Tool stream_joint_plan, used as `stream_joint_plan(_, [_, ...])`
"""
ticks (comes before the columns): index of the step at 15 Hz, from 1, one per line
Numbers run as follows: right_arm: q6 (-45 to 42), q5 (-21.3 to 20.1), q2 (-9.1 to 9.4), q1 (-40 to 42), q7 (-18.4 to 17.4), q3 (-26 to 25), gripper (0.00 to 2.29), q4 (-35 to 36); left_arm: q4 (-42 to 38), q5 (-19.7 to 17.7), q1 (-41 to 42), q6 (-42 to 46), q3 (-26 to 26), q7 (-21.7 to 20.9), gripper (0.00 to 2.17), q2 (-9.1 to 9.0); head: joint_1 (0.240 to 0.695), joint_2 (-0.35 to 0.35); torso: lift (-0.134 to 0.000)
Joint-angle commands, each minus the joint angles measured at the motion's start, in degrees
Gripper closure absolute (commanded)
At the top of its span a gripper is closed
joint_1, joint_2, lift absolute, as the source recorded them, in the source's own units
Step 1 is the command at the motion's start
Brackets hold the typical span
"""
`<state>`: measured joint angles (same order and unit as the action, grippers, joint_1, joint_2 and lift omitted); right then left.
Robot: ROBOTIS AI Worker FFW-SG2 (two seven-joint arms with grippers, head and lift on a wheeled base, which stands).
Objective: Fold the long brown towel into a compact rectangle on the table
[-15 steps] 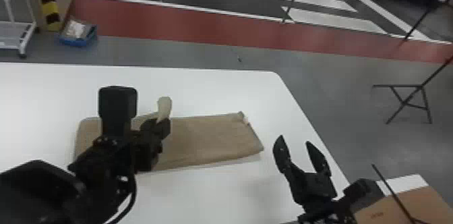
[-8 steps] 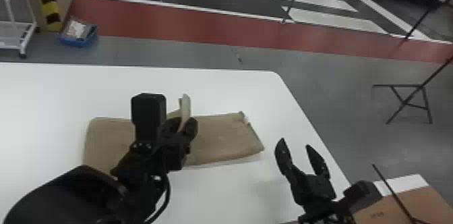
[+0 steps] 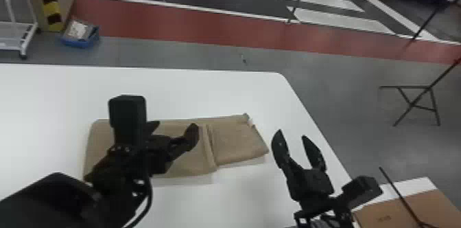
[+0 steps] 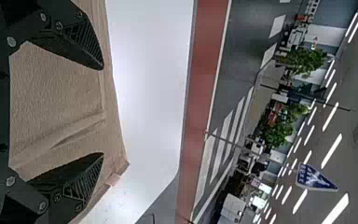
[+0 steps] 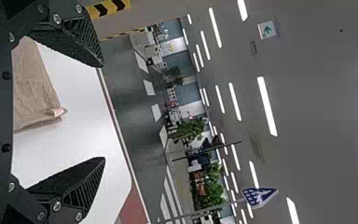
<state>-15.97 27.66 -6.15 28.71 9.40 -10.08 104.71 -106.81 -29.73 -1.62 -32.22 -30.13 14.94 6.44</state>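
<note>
In the head view my left gripper [image 3: 175,129] is over the towel with its fingers spread and nothing between them. Beneath it lies the brown towel [image 3: 236,139], flat on the white table, one layer folded over and ending in a crosswise edge right of the gripper. My left gripper [image 4: 103,112] stands open above the towel [image 4: 56,93] in the left wrist view. To the right of the towel in the head view, my right gripper [image 3: 296,141] is parked open. In the right wrist view, that gripper [image 5: 104,112] has the towel's end [image 5: 35,93] beyond it.
The white table [image 3: 205,90] has its right edge beyond my right gripper. A cardboard box [image 3: 404,206] stands at the lower right, off the table. On the floor behind are a blue bin [image 3: 80,35] and a white rack [image 3: 17,35].
My left gripper carried the raised towel part rightward, then let go and moved back left. That part now lies flat on the towel. My right arm has hardly moved.
</note>
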Motion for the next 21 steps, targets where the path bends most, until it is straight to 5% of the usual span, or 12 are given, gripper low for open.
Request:
stream_joint_plan(1, [6.1,-3.7,0.09,-3.2,-1.2,3.0,0.29,0.1,-0.1,4.8,0.4,3.4,3.0,-0.4,0.16,5.16,0.695,-0.35,-0.123])
stream_joint_plan(4, [18.4,-8.1,0.26,-9.0,-1.8,5.8,0.32,-1.3,0.7,6.6,1.7,6.9,9.3,-0.7,0.16,10.97,0.695,-0.325,-0.123])
stream_joint_plan(5, [21.4,-8.9,0.0,-10.5,-1.7,7.1,0.34,-1.6,0.9,7.0,2.8,9.4,11.7,-1.4,0.17,12.55,0.695,-0.229,-0.123])
stream_joint_plan(8, [30.5,-11.9,-0.09,-13.4,-0.5,10.0,0.41,-1.7,1.6,8.4,5.1,16.1,16.6,-1.5,0.2,14.57,0.695,-0.107,-0.123])
stream_joint_plan(12, [39.8,-13.7,0.0,-15.0,-0.7,11.0,0.41,-1.4,2.5,12.0,8.0,27.7,17.5,-0.3,0.2,15.27,0.695,0.023,-0.123])
stream_joint_plan(21, [44.2,-13.9,0.0,-15.6,-0.6,11.3,0.65,0.3,4.2,11.7,8.4,33.3,17.3,-0.3,0.2,14.74,0.695,0.051,-0.123])
